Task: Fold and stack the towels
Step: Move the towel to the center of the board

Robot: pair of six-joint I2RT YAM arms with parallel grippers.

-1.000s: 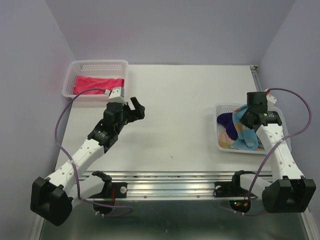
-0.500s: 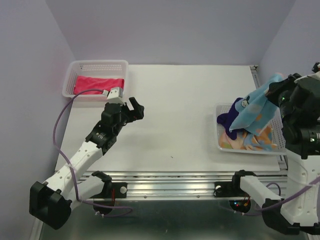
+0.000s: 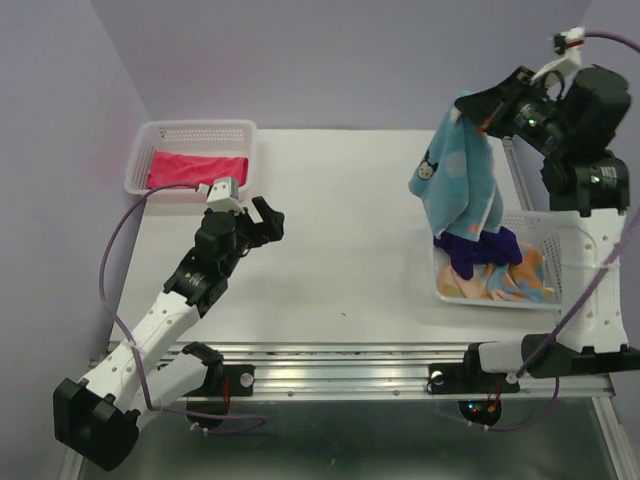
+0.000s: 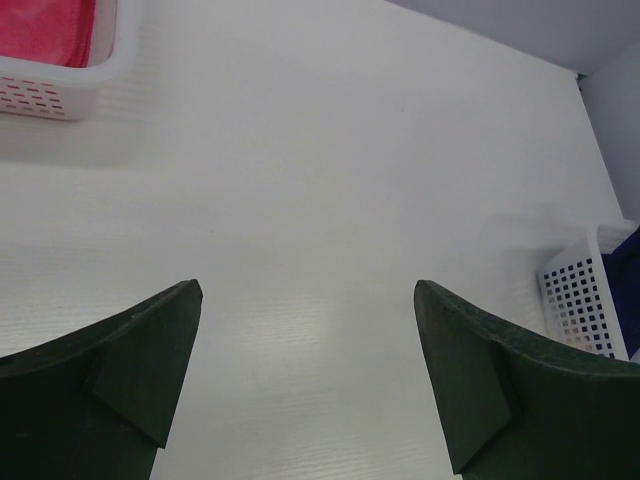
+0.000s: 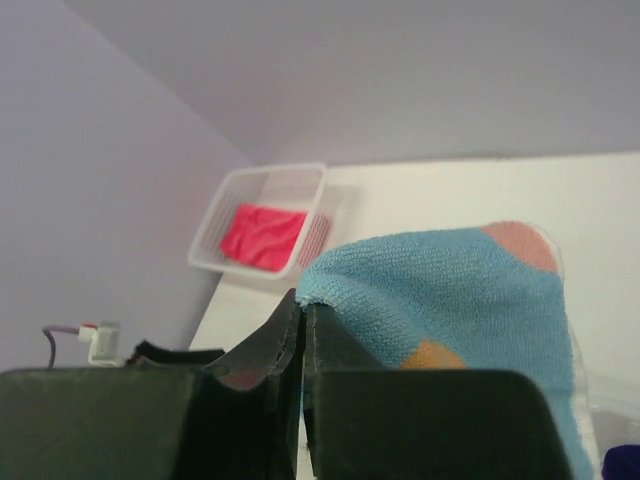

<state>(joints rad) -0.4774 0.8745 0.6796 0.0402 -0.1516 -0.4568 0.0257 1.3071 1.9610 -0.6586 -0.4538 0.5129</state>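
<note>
My right gripper (image 3: 470, 108) (image 5: 302, 305) is raised high over the right side of the table, shut on a corner of a light blue towel with orange dots (image 3: 458, 175) (image 5: 460, 300). That towel hangs down to the right basket (image 3: 560, 228), where a dark purple towel (image 3: 478, 250) and an orange patterned towel (image 3: 520, 277) lie. A magenta-pink towel (image 3: 197, 165) (image 4: 50, 28) (image 5: 262, 235) lies in the left basket (image 3: 190, 131). Open and empty, my left gripper (image 3: 266, 216) (image 4: 305, 290) hovers over bare table at the left centre.
White table (image 3: 340, 220) between purple walls. The left basket's corner (image 4: 70, 85) and the right basket's corner (image 4: 585, 295) show in the left wrist view. A metal rail (image 3: 340, 355) runs along the near edge.
My right gripper has shut on the light blue towel in the right basket and lifted it high, up and towards the back. The left arm has crept slightly forward.
</note>
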